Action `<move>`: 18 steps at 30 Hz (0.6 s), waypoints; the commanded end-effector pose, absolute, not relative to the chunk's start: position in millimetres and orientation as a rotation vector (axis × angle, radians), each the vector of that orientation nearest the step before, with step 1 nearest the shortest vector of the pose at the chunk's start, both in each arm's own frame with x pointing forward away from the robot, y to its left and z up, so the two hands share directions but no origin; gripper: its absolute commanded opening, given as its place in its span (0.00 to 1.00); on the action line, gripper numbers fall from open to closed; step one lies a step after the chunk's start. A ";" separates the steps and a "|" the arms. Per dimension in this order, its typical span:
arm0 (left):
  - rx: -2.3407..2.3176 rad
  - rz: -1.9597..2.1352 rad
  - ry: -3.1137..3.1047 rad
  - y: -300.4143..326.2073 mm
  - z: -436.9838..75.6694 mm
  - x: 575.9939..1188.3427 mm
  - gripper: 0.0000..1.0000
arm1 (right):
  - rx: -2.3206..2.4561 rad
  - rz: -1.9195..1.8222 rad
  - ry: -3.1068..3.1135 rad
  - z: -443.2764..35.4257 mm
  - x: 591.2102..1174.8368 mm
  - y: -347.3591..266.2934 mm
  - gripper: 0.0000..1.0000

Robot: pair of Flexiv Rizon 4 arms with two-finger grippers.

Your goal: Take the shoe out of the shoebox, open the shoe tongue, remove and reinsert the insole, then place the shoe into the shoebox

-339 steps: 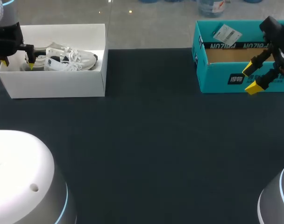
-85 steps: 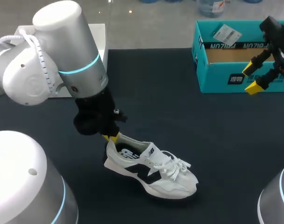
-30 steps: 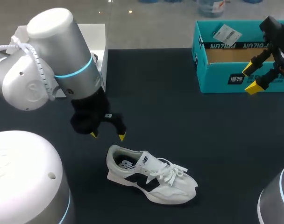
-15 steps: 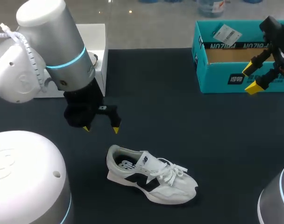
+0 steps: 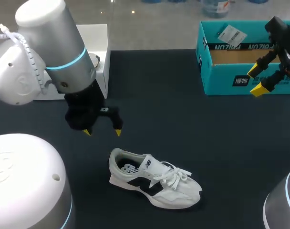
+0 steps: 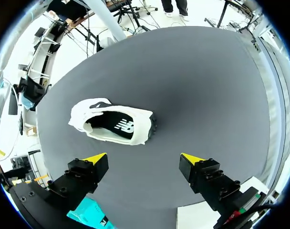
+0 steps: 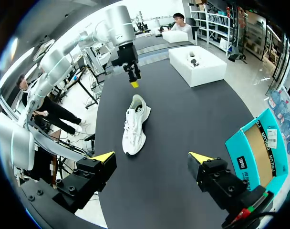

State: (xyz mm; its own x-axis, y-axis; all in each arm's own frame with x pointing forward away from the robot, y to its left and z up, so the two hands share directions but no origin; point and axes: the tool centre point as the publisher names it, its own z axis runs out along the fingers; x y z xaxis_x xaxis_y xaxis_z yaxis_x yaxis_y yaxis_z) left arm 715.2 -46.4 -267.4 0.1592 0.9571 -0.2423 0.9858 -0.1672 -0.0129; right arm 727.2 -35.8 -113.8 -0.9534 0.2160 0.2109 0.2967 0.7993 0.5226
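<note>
The shoe [image 5: 154,179] lies on its sole on the dark counter [image 5: 183,119], in the lower middle of the head view. Its heel points to the left and its toe to the lower right. It is white with dark side panels, the laces lie across the tongue, and the insole shows dark in the opening. Nothing touches it.

My left fingers [image 5: 103,132] hang just up and left of the heel, apart from it. They are spread wide and hold nothing. In my left wrist view the shoe sits ahead of them, heel opening facing me, with bare counter between the two yellow tips.

Behind my left arm, in the upper left of the frame, stands the white shoebox [image 5: 99,36], mostly hidden by the arm.

My right fingers [image 5: 254,81] are at the right edge, well apart from the shoe. They are spread and empty, in front of the teal box [image 5: 221,78] in the upper right corner, which is open at the top.
</note>
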 end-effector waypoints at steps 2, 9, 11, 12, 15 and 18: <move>1.985 -0.644 2.061 -20.5 -281.7 707.6 1.00 | -0.406 -0.856 -2.845 -114.3 728.7 -35.2 1.00; 1.635 -0.996 2.198 11.8 -299.2 703.0 1.00 | -0.406 -0.856 -2.845 -114.3 728.7 -35.2 1.00; 1.600 -1.090 2.169 18.6 -300.4 698.3 1.00 | -0.406 -0.856 -2.845 -114.3 728.7 -35.2 1.00; 1.583 -1.100 2.189 20.8 -300.4 698.4 1.00 | -0.406 -0.856 -2.845 -114.3 728.7 -35.2 1.00; 1.512 -1.208 2.190 27.3 -301.6 697.4 1.00 | -0.406 -0.856 -2.845 -114.3 728.7 -35.2 1.00; 1.467 -1.239 2.228 31.9 -301.6 695.3 1.00 | -0.406 -0.856 -2.845 -114.3 728.7 -35.2 1.00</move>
State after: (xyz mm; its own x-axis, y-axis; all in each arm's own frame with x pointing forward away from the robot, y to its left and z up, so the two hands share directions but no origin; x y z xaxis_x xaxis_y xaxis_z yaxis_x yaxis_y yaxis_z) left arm 692.6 21.4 -297.1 -0.2990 0.8336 -0.4644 0.9216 0.1260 -0.3672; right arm 727.2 -35.7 -113.8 -0.9534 0.2158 0.2109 0.2965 0.7994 0.5226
